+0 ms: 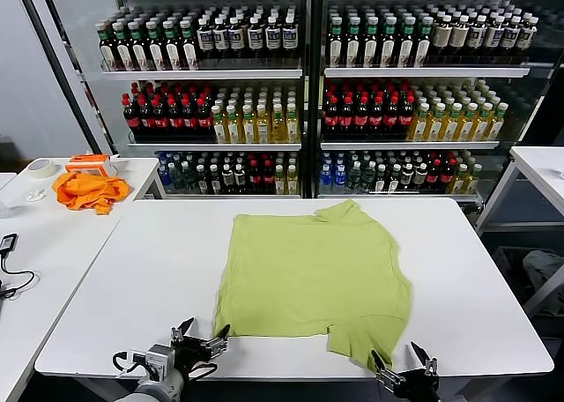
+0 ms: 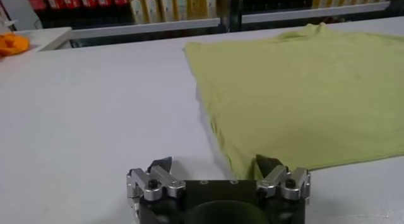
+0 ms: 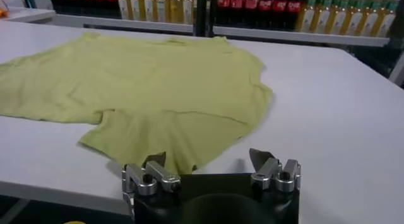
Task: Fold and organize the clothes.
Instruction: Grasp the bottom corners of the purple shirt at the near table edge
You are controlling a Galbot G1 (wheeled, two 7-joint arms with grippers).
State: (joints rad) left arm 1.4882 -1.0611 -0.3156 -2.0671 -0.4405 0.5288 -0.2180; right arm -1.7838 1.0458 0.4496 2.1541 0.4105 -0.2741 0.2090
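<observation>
The clothes are one lime yellow-green T-shirt [image 1: 313, 274], spread flat on the white table [image 1: 150, 279] with its collar toward the right. My left gripper [image 1: 201, 336] hovers open at the table's near edge, at the shirt's near left hem corner. In the left wrist view that corner of the T-shirt [image 2: 303, 86] reaches in between the open fingers of the left gripper [image 2: 213, 163]. My right gripper [image 1: 401, 356] is open at the near right, just before the sleeve. In the right wrist view the T-shirt [image 3: 158, 86] has its sleeve edge lying between the jaws of the right gripper [image 3: 206, 157].
A bright orange cloth [image 1: 88, 190] and a tape roll [image 1: 40, 167] lie on a side table [image 1: 53, 243] at the left. Shelves of bottles [image 1: 308, 93] stand behind the table. Another white table [image 1: 542, 168] is at the right.
</observation>
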